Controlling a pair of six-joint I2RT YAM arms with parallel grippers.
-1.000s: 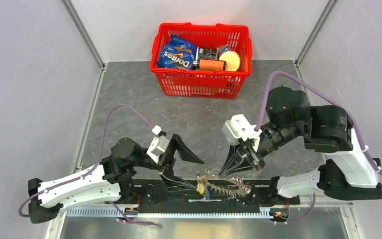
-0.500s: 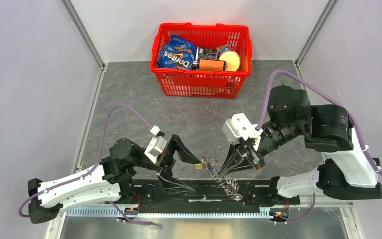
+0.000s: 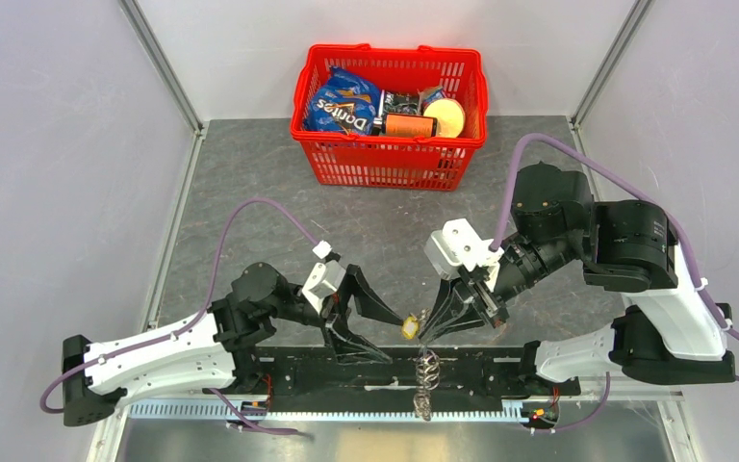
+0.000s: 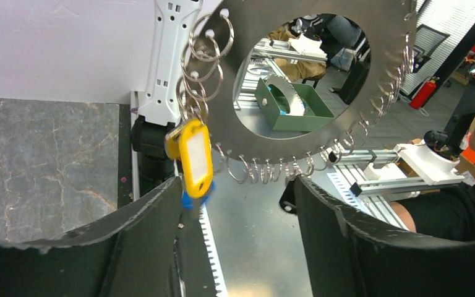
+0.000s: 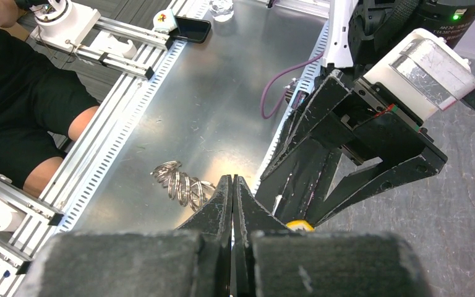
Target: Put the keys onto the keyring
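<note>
The keyring [image 4: 321,133] is a flat grey disc with a hollow centre, fringed with small wire rings. It hangs upright just in front of my left gripper [image 4: 235,204], which is open and empty, its fingers [image 4: 142,216] below and to either side of the disc. The yellow key [image 4: 192,154] dangles from rings at the disc's left edge, with the blue key [image 4: 196,198] behind it. In the top view the keyring [image 3: 426,371] hangs edge-on under my right gripper [image 3: 430,325], which is shut on its top rim. The yellow key [image 3: 410,328] sits between the two grippers.
A red basket [image 3: 385,166] of snacks stands at the back of the grey mat. The black base rail [image 3: 500,364] and a toothed metal strip [image 3: 346,414] run along the near edge. A person sits beyond the table edge [image 5: 18,124].
The keyring already hung from my right gripper; it has swung so it hangs edge-on. My left arm has moved right, closing on the yellow key.
</note>
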